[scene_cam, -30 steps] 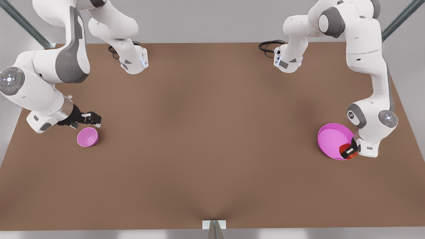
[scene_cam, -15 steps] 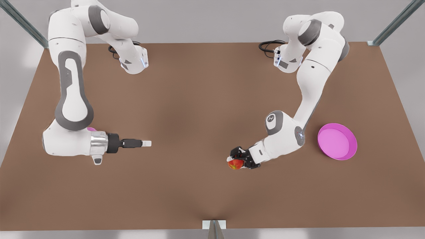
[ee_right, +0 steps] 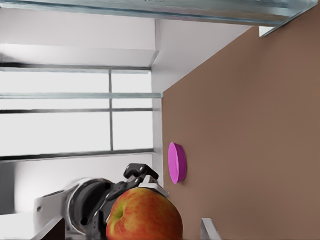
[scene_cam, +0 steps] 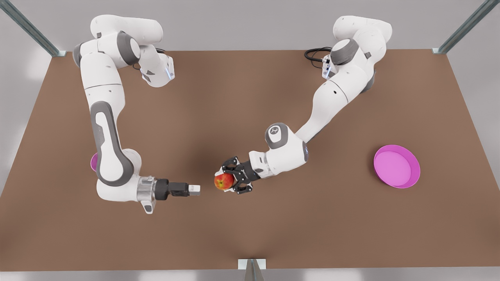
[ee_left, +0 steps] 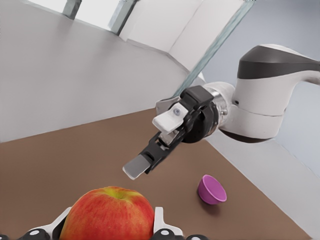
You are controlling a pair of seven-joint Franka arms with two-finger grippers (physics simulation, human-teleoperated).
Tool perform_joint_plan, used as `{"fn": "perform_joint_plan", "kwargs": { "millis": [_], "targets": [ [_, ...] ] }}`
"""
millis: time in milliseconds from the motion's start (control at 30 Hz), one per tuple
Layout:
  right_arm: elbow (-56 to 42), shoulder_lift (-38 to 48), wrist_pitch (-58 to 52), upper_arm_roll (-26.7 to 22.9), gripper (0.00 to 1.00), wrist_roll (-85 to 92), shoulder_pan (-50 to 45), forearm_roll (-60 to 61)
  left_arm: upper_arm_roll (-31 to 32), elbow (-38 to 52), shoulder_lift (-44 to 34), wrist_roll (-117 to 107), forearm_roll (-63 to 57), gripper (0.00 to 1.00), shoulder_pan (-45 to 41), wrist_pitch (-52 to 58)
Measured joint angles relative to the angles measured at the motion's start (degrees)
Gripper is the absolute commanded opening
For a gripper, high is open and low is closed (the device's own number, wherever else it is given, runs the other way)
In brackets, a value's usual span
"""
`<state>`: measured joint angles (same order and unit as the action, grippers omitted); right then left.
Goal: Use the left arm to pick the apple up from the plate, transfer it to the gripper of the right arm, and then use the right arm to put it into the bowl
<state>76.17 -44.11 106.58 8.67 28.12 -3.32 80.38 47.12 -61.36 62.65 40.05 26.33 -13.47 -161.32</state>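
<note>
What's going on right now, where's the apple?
Left gripper shut on small red-yellow apple, mid-table, above the surface. Right gripper facing it, just short. Nothing between.

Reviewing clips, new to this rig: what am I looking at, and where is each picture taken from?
Two white robot arms stand at a brown table in a simulation. The wide picture looks down from the front; the other two come from cameras on each arm's wrist. The left hand, on the front view's right, grips a red apple. The right hand faces it, open, a small gap away. An empty pink plate and a small pink bowl sit on the table.
</note>
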Motion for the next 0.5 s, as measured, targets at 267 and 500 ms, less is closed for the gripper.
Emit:
{"fn": "perform_joint_plan", "kwargs": {
  "millis": [267, 500],
  "targets": [
    [0.4, -2.3, 0.7, 2.2, 1.00, 10.2, -0.6, 2.2, -0.2, 0.4, 1.5, 11.6, -0.3, 0.73, -2.6, -5.9],
    [1.5, -2.9, 0.9, 3.5, 1.00, 16.8, -0.9, 3.2, -0.1, 0.4, 1.5, 19.7, -0.3, 0.73, -3.1, -7.5]
  ]
}}
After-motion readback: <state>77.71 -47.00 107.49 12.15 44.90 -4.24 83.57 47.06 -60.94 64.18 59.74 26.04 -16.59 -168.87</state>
